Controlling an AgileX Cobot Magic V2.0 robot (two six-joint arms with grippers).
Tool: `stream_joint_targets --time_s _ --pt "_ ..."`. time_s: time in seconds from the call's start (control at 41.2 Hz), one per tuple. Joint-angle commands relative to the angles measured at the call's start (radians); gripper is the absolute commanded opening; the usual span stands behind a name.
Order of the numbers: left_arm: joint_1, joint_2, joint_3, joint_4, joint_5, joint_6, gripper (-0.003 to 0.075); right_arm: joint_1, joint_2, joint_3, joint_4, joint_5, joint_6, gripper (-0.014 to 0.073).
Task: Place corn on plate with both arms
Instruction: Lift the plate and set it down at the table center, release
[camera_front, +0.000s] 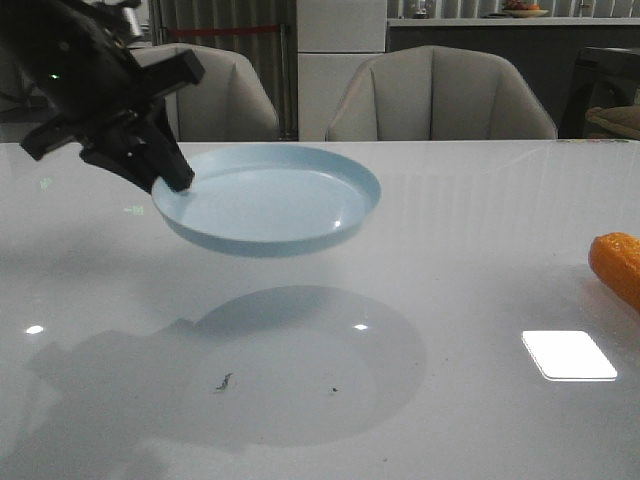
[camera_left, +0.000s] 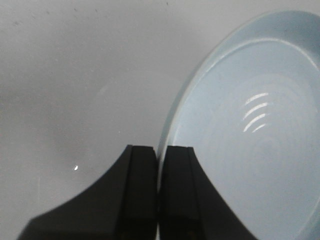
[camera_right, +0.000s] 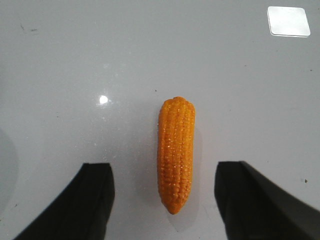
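Glossy plastic-looking corn (camera_right: 175, 154), smooth pale blue plate (camera_front: 290, 200), reflective white table (camera_front: 470, 300), perhaps glass

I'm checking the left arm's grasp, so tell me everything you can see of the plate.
The plate is round, shallow, pale blue and smooth, with a low raised rim and glossy highlights. It hangs tilted above the white table, casting a shadow, empty. The left gripper pinches its rim; nothing else touches it.

White table (camera_front: 480, 230), 2 beige chairs (camera_front: 440, 95)
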Motion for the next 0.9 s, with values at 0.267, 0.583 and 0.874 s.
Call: stream_joint_targets --time_s 0.267,0.583,0.874 --pt "-0.054 0.071 -0.033 -0.041 0.02 -0.007 0.0091 0.003 -0.012 -0.034 -0.011 -0.047 0.001 0.0538" --pt "-0.054 0.121 -0.036 -0.026 0.089 -0.007 0.0425 0.003 -0.012 -0.034 -0.011 -0.048 0.001 0.0538" --pt "-0.054 0.121 -0.175 -0.007 0.124 0.053 0.0473 0.003 -0.012 -0.034 -0.01 -0.037 0.001 0.0538"
